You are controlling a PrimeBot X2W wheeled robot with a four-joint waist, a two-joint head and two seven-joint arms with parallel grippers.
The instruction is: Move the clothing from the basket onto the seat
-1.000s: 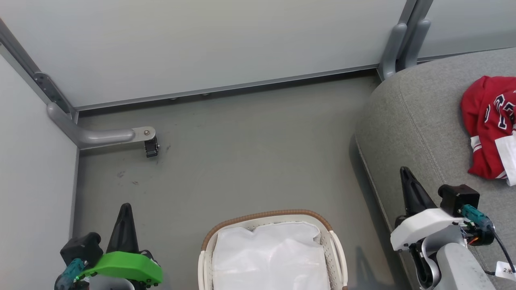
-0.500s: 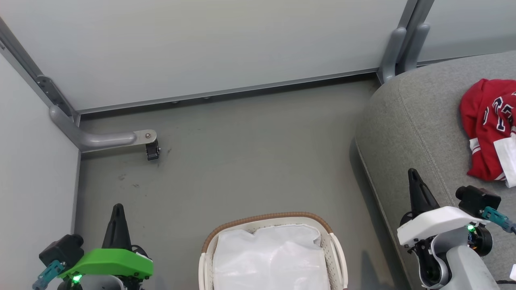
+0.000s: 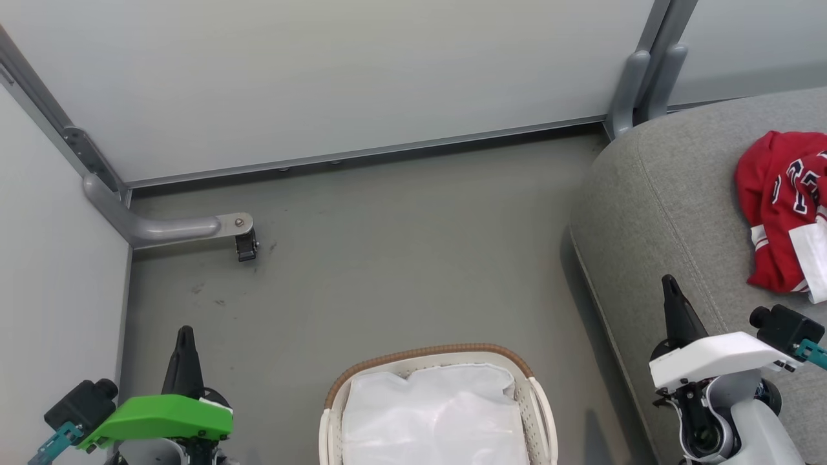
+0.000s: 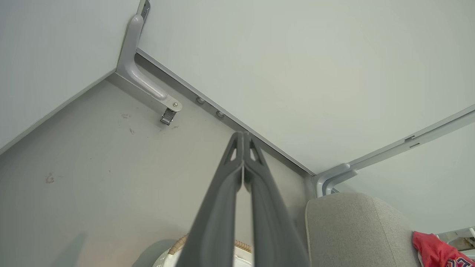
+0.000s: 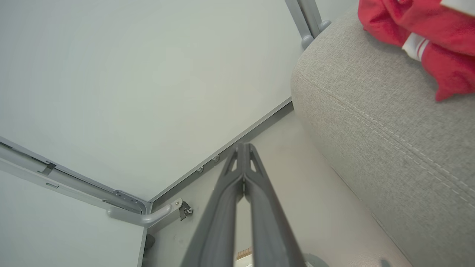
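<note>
The red clothing, with white trim and a dark number, lies crumpled on the grey seat at the right edge of the head view; it also shows as the red clothing on the seat and at the lower right as clothing. The white basket with a brown rim sits bottom centre, holding just its white liner. My left gripper is shut with nothing in it, left of the basket. My right gripper is shut with nothing in it, over the seat's front edge.
Pale partition walls close the back and left, with a grey metal bracket and foot on the floor at the left. Another post stands at the seat's far corner. Grey floor lies between basket and walls.
Both grippers have shifted slightly in the head view, the left one leftward, the right one rightward. The head camera has tilted slightly, so the whole scene sits a little lower.
</note>
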